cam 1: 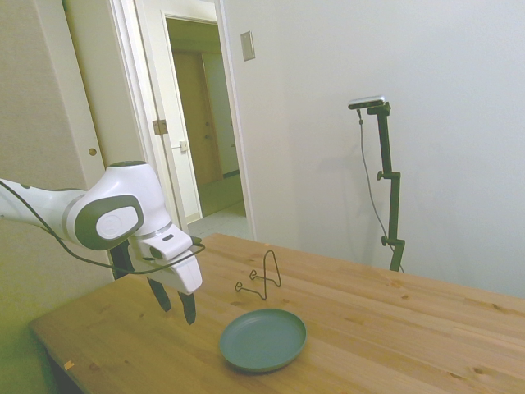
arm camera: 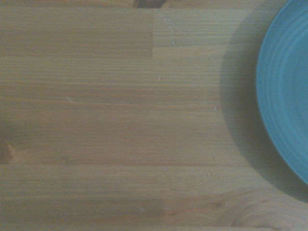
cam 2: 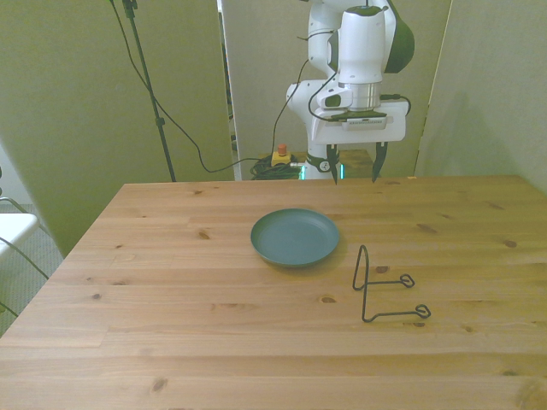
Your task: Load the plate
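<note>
Beside plate (cam 1: 262, 339): bare table (cam 1: 394, 328)

White, rounded arm (cam 1: 115, 209) with grey joint caps; thin black cable looped along it. White gripper (cam 2: 352, 168) body carried two slim dark fingers (cam 1: 189, 306); green glow at base.

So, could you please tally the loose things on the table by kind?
Plate: 1
Wire stand: 1
Total: 2
</note>
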`<state>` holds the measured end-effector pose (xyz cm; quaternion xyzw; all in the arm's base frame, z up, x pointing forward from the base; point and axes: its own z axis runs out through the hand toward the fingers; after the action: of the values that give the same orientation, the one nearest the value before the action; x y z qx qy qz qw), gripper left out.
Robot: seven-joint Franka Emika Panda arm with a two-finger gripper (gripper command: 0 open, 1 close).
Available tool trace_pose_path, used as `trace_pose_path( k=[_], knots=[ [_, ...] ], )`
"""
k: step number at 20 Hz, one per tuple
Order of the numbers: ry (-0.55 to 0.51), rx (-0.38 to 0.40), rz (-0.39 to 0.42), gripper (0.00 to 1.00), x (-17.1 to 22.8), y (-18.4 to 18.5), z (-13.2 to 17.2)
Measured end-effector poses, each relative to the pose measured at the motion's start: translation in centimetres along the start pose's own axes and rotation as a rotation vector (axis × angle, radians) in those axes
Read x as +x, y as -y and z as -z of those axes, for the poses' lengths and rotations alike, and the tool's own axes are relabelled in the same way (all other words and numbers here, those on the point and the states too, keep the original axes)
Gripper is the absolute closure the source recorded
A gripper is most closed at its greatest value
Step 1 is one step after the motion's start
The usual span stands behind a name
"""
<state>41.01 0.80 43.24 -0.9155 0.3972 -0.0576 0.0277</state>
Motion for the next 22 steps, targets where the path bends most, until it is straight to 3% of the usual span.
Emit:
trace_pose_path(
  k=[4, 8, 13, 20, 22],
  knots=[
    [-0.008, 0.009, -0.017, 0.00, 0.6, -0.5, 0.0],
    [-0.031, 0.022, -0.085, 0.00, 3.1, -2.5, 1.2],
    [-0.107, -0.058, -0.162, 0.00, 8.7, -6.4, 2.5],
    [-0.145, -0.128, -0.261, 0.00, 18.4, -11.7, -0.6],
    [-0.144, -0.127, -0.231, 0.00, 20.6, -12.2, -1.0]
  ],
)
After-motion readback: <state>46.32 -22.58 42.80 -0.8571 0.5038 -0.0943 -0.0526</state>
